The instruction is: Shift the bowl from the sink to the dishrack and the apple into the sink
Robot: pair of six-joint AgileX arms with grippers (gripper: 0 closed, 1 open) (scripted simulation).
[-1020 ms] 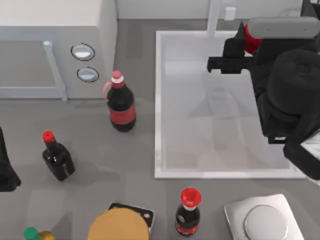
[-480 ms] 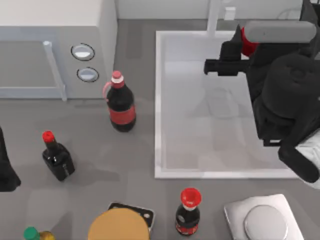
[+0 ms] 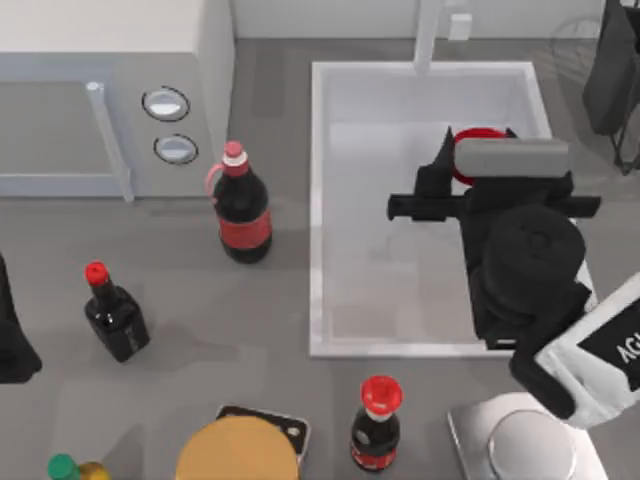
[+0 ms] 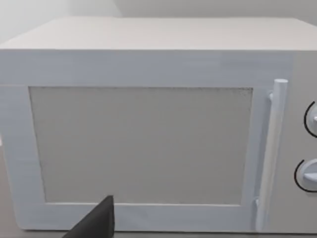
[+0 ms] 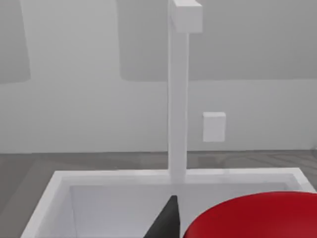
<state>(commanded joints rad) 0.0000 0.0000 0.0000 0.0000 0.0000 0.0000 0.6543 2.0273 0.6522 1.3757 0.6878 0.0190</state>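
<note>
My right gripper (image 3: pixel 470 152) hangs over the white sink (image 3: pixel 322 200), toward its back right part, shut on the red apple (image 3: pixel 478 133). In the right wrist view the apple (image 5: pixel 252 215) bulges large beside one dark finger (image 5: pixel 167 220), with the faucet (image 5: pixel 178 99) straight behind. The sink's visible floor holds no bowl. A wire dishrack (image 3: pixel 575 35) sits at the back right, with a dark upright shape (image 3: pixel 612 70) on it; I cannot tell whether that is the bowl. My left arm (image 3: pixel 12 345) is parked at the table's left edge.
A white microwave (image 3: pixel 100 90) fills the back left. Two cola bottles (image 3: pixel 243 205) (image 3: pixel 377 425) and a small dark bottle (image 3: pixel 115 315) stand left of and in front of the sink. A round brown object (image 3: pixel 238 450) and a metal scale (image 3: pixel 525 440) lie near the front edge.
My right arm has carried the apple from the sink's back right corner forward and leftward, over the basin. This uncovered the rack area at the back right. The left arm has not moved.
</note>
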